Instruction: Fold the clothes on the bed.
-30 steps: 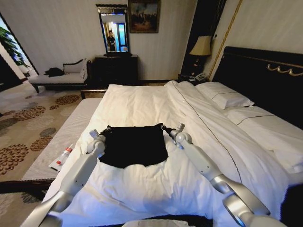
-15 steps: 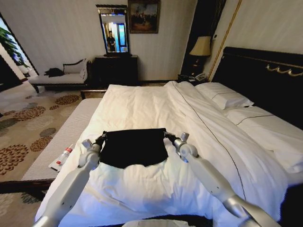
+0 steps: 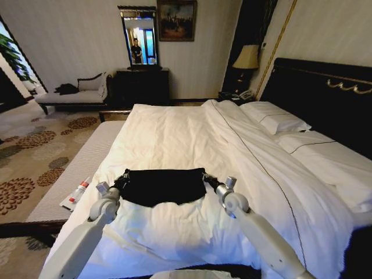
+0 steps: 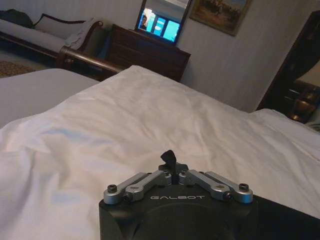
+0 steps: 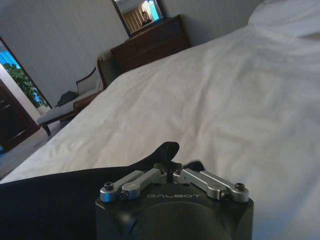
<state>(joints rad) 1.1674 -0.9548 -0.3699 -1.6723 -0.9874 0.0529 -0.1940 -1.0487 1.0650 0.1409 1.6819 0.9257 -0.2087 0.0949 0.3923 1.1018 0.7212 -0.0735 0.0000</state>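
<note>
The clothes are one black T-shirt [image 3: 163,186] lying as a wide, short band on the white duvet of the bed [image 3: 174,131], near its foot. My left gripper [image 3: 122,178] is shut on the shirt's far left corner, and a tuft of black fabric [image 4: 168,157] sticks out between its closed fingers. My right gripper [image 3: 207,177] is shut on the far right corner, with black fabric [image 5: 167,149] pinched between its fingers and the shirt [image 5: 50,195] spreading away beside it. No lettering shows on the shirt.
White pillows [image 3: 276,119] lie against the dark headboard [image 3: 325,87] on the right. A pale bench [image 3: 75,168] runs along the bed's left side with a small tube [image 3: 78,192] on it. A chaise longue [image 3: 75,93], dresser [image 3: 142,84] and lamp [image 3: 247,57] stand along the far wall.
Both grippers have drawn back toward me, carrying the shirt's far edge over its near part. The black patch is now much shorter front to back.
</note>
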